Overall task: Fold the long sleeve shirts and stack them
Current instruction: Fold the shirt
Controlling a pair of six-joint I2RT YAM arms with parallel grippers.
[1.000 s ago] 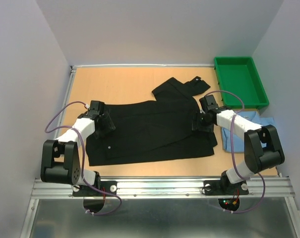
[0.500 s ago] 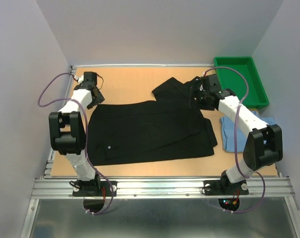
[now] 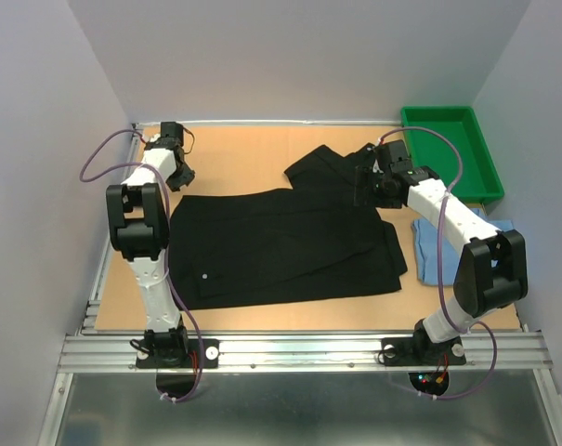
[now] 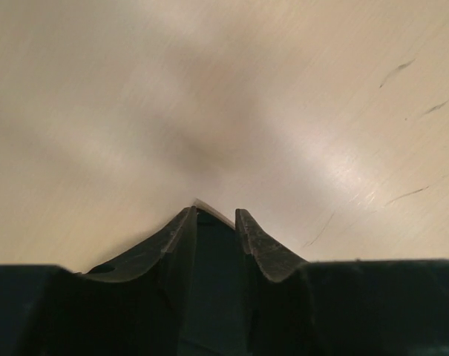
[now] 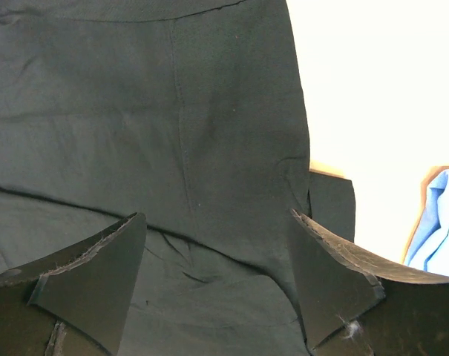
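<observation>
- Left wrist view: the left gripper (image 4: pixel 213 222) has its fingers narrowly parted, pinching nothing, over the bare table (image 4: pixel 209 89).
- The right gripper (image 5: pixel 213 282) is spread wide just above the black shirt (image 5: pixel 172 148).
- Seen from above, the black shirt lies flat mid-table, with the left gripper at its 10 o'clock and the right at 1 o'clock.
- The light blue shirt (image 3: pixel 434 249) lies at its 3 o'clock, near the green tray (image 3: pixel 409 144).

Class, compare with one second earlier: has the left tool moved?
Yes. The left tool has gone from the black shirt's left edge to the table's far-left corner.
</observation>
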